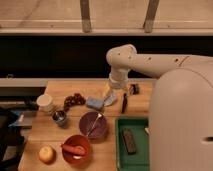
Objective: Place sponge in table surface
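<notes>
The blue sponge (95, 103) lies flat on the wooden table (60, 87), left of the table's middle, between a bunch of dark grapes (75, 99) and a black utensil (124, 102). My gripper (111, 96) hangs down from the white arm, just right of the sponge and close above the table. A pale bluish piece and a bit of yellow show right at the gripper, partly hidden by it. I cannot tell if the gripper touches the sponge.
A white cup (46, 102) and small metal cup (60, 117) stand left. A purple bowl (93, 125) with a utensil, a red bowl (76, 148) and an apple (46, 153) sit in front. A green tray (122, 160) holds a dark bar (129, 141).
</notes>
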You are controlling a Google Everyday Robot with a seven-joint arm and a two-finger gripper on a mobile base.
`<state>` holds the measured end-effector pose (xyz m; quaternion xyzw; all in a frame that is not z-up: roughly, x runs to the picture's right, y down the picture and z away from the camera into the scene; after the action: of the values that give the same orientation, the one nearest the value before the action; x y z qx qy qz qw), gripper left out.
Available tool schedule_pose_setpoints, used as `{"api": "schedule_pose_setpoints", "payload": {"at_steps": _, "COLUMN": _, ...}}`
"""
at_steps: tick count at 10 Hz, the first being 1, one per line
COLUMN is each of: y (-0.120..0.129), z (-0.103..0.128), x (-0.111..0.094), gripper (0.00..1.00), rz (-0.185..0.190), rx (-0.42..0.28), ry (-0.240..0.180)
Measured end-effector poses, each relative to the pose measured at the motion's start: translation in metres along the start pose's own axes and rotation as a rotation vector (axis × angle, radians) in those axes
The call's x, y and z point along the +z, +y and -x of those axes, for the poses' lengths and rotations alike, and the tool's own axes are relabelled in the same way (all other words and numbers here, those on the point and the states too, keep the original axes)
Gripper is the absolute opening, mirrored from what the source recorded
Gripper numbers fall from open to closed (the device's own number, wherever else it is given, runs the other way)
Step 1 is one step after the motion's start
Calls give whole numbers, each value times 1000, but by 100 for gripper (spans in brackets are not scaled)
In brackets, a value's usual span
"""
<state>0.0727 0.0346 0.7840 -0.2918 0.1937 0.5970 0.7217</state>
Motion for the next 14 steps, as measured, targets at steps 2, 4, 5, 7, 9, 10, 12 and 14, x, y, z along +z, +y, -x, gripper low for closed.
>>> {"api": "schedule_pose_setpoints", "payload": {"at_steps": 2, "y": 15, "z": 15, "x": 10, "gripper": 80, "rz": 19, "rx": -59, "ry": -10}}
{"api": "schedule_pose_setpoints", "payload": {"at_steps": 4, "y": 40, "z": 35, "x": 18, "gripper": 80, "rz": 37, "rx": -124, "ry": -20}}
{"api": "schedule_pose_setpoints", "payload": {"at_steps": 5, "y": 65, "z": 57, "x": 23, "gripper": 80, "rz": 53, "rx": -184, "ry": -34}}
{"api": "schedule_pose_setpoints", "payload": {"at_steps": 7, "y": 105, "z": 81, "x": 28, "gripper": 80, "rz": 96, "rx": -319, "ry": -51}}
{"api": "schedule_pose_setpoints", "payload": {"at_steps": 9, "y": 139, "z": 90, "x": 23, "gripper": 80, "rz": 130, "rx": -488, "ry": -78}}
{"api": "schedule_pose_setpoints", "payload": {"at_steps": 10, "y": 150, "z": 93, "x": 21, "gripper": 80, "rz": 142, "rx": -548, "ry": -92}}
{"api": "schedule_pose_setpoints", "payload": {"at_steps": 12, "y": 155, "z": 94, "x": 21, "gripper": 80, "rz": 146, "rx": -570, "ry": -96}}
{"api": "schedule_pose_setpoints", "payload": {"at_steps": 14, "y": 151, "z": 91, "x": 29, "gripper": 80, "rz": 152, "rx": -559, "ry": -84}}
